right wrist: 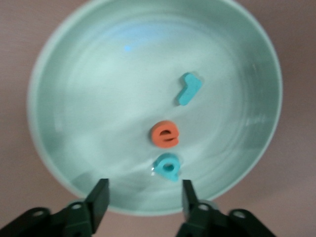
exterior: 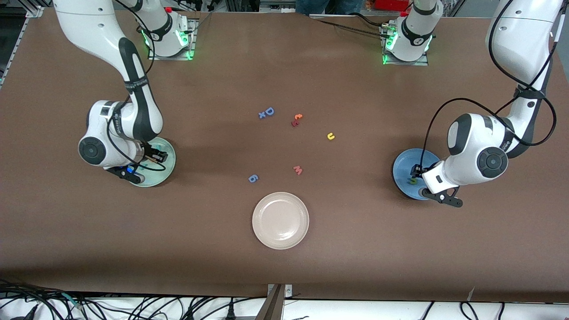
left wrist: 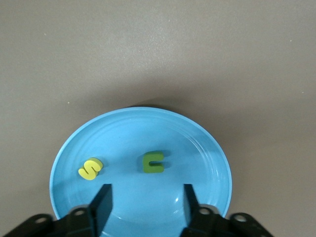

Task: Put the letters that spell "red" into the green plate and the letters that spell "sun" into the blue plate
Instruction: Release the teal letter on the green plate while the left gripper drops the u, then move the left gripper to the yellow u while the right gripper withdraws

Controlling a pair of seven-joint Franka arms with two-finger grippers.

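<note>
We see the right gripper (right wrist: 141,200) hanging over the round pale mint-green plate (right wrist: 59,163), its black fingers (right wrist: 98,195) spread apart and holding nothing. In that plate lie three small foam letters: the teal d (right wrist: 167,166) nearest the fingertips, the orange e (right wrist: 165,134) just beside it, and the teal r (right wrist: 189,89) a little apart.

The left gripper (left wrist: 145,197) hangs over the round medium-blue plate (left wrist: 207,148), fingers (left wrist: 103,197) likewise parted and empty. In this plate rest the olive-green n (left wrist: 153,162) and, near it, the yellow s (left wrist: 90,168), not touching.

On the brown table (exterior: 400,249) the green plate (exterior: 169,171) sits at nine o'clock, at the right arm's end, the blue plate (exterior: 402,166) at three o'clock. The yellow u (exterior: 330,136) lies on the bare table near the centre, outside either plate. Around it lie a blue capital D (exterior: 269,111), a small orange-and-red pair of letters (exterior: 296,120), a pink w (exterior: 298,170) and a blue 6 (exterior: 253,178). A round beige-white plate (exterior: 266,235) sits at six o'clock, nearest the front camera.
</note>
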